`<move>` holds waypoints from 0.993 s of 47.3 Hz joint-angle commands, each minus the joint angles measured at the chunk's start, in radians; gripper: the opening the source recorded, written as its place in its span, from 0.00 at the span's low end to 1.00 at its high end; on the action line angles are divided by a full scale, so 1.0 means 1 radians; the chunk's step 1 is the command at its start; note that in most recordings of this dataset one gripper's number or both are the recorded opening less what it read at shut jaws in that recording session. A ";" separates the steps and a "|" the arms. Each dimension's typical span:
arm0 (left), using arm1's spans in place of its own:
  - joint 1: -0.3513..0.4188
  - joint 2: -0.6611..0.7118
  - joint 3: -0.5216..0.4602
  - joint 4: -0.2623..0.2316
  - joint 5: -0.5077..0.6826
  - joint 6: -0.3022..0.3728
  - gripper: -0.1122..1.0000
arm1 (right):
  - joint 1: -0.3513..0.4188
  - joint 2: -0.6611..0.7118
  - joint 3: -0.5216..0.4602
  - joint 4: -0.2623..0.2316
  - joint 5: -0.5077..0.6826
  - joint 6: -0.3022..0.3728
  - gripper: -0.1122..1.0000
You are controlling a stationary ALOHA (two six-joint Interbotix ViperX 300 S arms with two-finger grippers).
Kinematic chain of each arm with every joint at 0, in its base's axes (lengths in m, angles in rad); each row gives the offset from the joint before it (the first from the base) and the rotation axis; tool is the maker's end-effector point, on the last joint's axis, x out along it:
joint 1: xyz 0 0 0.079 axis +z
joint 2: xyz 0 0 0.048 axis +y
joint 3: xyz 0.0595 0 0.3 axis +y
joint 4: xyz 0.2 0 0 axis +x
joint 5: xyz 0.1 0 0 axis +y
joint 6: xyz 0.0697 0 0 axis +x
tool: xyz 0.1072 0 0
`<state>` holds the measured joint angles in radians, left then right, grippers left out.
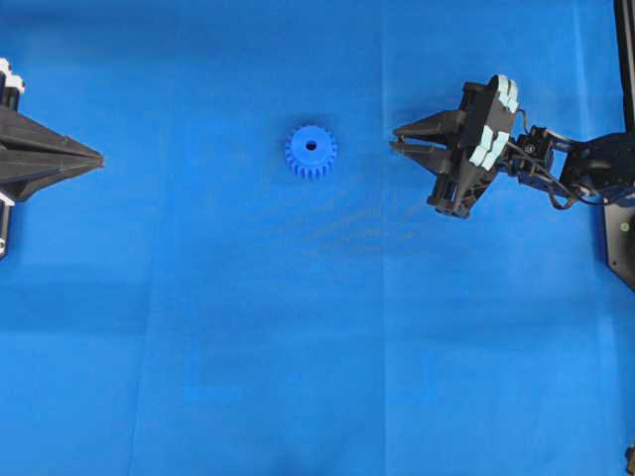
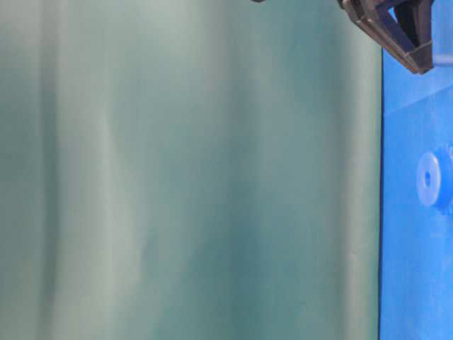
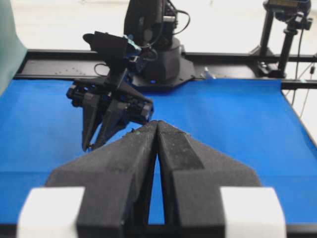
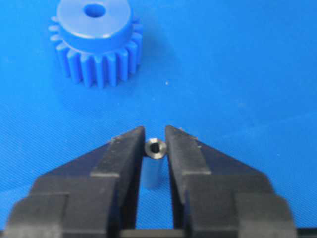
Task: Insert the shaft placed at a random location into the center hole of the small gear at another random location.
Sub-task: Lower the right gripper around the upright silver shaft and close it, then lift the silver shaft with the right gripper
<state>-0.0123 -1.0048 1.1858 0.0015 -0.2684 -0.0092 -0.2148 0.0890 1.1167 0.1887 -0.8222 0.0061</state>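
The small gear [image 1: 312,152] lies flat on the blue sheet, its center hole [image 1: 311,146] facing up and empty. In the right wrist view the gear [image 4: 94,42] sits ahead and to the left of the fingers. My right gripper [image 4: 155,136] is shut on the shaft [image 4: 155,148], a short grey metal pin pinched between the fingertips with its hollow end towards the camera. From overhead the right gripper [image 1: 397,140] is to the right of the gear, and the shaft cannot be made out there. My left gripper [image 1: 97,159] is at the left edge, shut and empty, also seen as the left gripper [image 3: 157,123].
The blue sheet [image 1: 298,347] covers the table, with fold lines. The right arm's base and a black rail [image 3: 158,64] stand at the far end in the left wrist view. A green backdrop [image 2: 177,170] fills most of the table-level view.
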 commanded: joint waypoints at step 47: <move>-0.003 0.002 -0.011 0.002 0.000 0.002 0.10 | 0.000 -0.327 -0.055 -0.008 0.314 -0.057 0.12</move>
<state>-0.0123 -1.0063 1.1842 0.0000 -0.2623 -0.0077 -0.2132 -0.2240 1.0815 0.1841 -0.5077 -0.0491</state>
